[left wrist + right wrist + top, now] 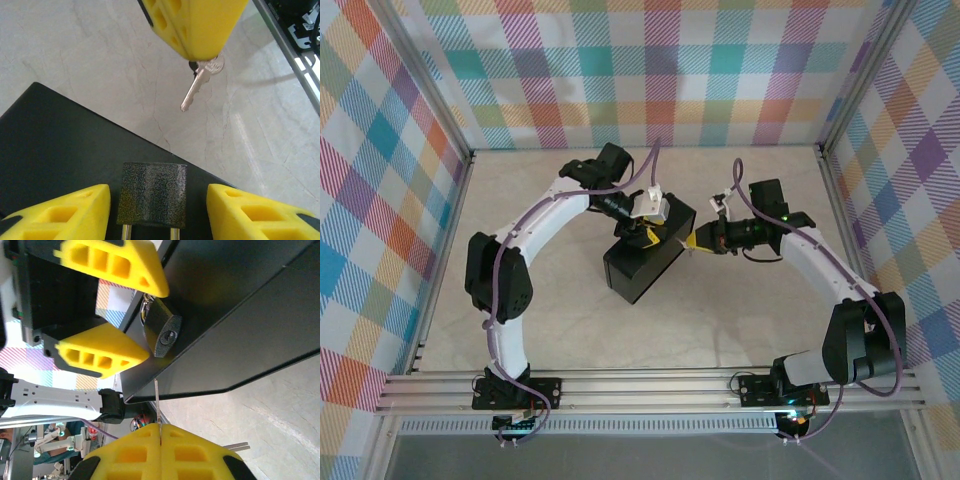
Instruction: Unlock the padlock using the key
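In my left wrist's view the bottom edge cut off the padlock point(152, 192), its two shackle legs running out of the picture, and it cropped my left fingers point(65, 212) too. My right fingers point(200, 25) hid part of the head of the key point(200, 80). In my right wrist's view that key was a thin edge-on line, its head buried between my fingers. The padlock's shackle lay partly behind my upper left finger, and the box point(240, 315) ran off the frame. From above, padlock and key were too small to tell.
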`<state>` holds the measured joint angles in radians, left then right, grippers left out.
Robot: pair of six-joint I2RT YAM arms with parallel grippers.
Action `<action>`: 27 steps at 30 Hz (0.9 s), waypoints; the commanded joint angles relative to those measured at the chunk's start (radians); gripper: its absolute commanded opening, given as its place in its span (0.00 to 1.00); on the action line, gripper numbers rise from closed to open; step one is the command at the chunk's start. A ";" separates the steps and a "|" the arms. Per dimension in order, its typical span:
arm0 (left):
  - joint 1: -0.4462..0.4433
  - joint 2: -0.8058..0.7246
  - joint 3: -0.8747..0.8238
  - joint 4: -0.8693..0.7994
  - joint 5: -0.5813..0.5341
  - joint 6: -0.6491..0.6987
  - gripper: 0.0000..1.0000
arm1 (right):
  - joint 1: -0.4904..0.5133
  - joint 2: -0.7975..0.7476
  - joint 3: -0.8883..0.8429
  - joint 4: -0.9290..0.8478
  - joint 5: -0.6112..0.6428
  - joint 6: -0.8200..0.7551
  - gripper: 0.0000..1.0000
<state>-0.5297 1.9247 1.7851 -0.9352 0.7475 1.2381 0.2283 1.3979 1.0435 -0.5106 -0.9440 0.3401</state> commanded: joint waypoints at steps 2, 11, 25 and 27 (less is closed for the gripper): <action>-0.010 0.029 0.008 0.011 -0.014 0.049 0.51 | -0.007 0.005 0.038 -0.034 -0.033 -0.023 0.00; -0.016 0.048 -0.010 0.055 0.034 0.043 0.27 | -0.007 0.020 0.039 -0.040 -0.042 -0.016 0.00; 0.011 -0.049 -0.100 0.153 0.167 0.031 0.21 | -0.017 0.119 0.213 -0.277 -0.061 -0.101 0.00; 0.013 -0.060 -0.121 0.179 0.172 0.021 0.21 | -0.017 0.140 0.233 -0.303 -0.062 -0.115 0.00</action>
<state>-0.5220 1.9125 1.6958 -0.7780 0.8604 1.2675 0.2153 1.5078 1.2419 -0.7361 -0.9749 0.2710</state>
